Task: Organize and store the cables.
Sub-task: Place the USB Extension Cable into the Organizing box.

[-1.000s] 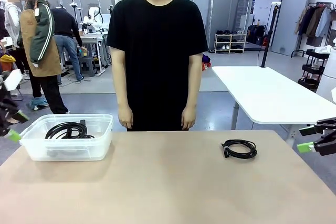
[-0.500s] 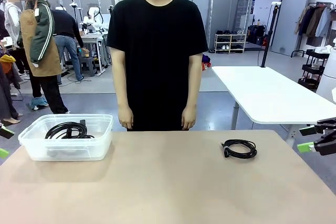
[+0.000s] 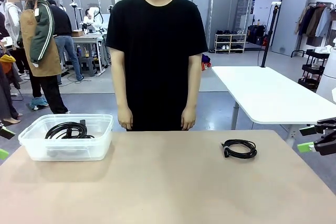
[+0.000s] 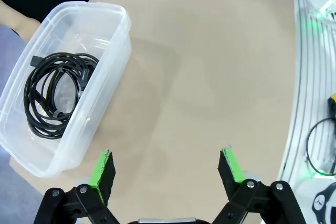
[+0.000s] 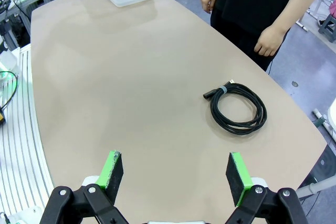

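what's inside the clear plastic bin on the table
A coiled black cable with a plug lies on the floor of the bin. Whether it is one cord or several bundled together cannot be told.

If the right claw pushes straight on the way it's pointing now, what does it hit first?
Most likely bare table. The open right claw looks down at the tabletop with nothing between its fingers. The coiled cable lies off to one side, probably outside that line, though depth is hard to judge.

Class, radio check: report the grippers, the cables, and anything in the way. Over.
Left gripper open, empty. Right gripper open, empty. One cable loose on table; another cable coiled in clear bin. Path clear; person's hands at far edge.
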Motion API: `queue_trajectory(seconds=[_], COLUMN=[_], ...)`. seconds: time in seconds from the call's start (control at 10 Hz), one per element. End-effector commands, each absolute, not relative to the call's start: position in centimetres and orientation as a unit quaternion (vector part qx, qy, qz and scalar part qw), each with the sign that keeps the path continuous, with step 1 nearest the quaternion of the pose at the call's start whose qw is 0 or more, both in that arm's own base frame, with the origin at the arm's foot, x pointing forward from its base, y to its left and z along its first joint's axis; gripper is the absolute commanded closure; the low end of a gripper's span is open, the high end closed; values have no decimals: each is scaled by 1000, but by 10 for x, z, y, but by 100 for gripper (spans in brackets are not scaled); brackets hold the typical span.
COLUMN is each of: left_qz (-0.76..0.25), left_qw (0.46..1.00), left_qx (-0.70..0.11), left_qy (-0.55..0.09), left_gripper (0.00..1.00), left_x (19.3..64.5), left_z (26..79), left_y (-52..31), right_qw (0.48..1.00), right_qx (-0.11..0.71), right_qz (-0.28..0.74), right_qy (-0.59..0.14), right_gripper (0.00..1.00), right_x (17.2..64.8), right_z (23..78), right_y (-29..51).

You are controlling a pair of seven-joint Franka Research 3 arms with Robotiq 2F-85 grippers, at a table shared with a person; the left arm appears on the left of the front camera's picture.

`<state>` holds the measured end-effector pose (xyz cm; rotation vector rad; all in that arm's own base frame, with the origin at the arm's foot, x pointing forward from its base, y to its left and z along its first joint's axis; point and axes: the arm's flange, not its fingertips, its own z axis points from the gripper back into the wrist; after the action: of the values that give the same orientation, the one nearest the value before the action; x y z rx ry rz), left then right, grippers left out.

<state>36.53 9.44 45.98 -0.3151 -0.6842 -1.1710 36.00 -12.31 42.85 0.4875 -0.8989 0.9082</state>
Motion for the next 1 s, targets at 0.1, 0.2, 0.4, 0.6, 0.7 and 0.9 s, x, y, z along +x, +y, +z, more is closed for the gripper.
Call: queue_trajectory(seconds=[0.1, 0.2, 0.4, 0.6, 0.7, 0.9], left_qz=[-535, -535, -535, -535, -535, -535], left_qw=[771, 771, 771, 771, 771, 771], left_qx=[-142, -142, -142, -142, -142, -142], left_qy=[-315, -315, -315, -315, -315, -315], left_gripper=[0, 0, 0, 0, 0, 0], left_x=[365, 365, 365, 365, 365, 365], left_z=[463, 463, 463, 463, 463, 463], left_y=[93, 93, 93, 93, 93, 93], right_qw=[775, 793, 844, 882, 894, 920], right_qx=[225, 217, 170, 124, 129, 108], right_qz=[420, 413, 385, 349, 332, 300], right_qy=[-415, -391, -333, -290, -272, -229], right_gripper=[0, 0, 0, 0, 0, 0], right_x=[360, 381, 429, 481, 501, 537], right_z=[429, 436, 450, 446, 444, 432], right_y=[-123, -92, -33, 18, 42, 82])
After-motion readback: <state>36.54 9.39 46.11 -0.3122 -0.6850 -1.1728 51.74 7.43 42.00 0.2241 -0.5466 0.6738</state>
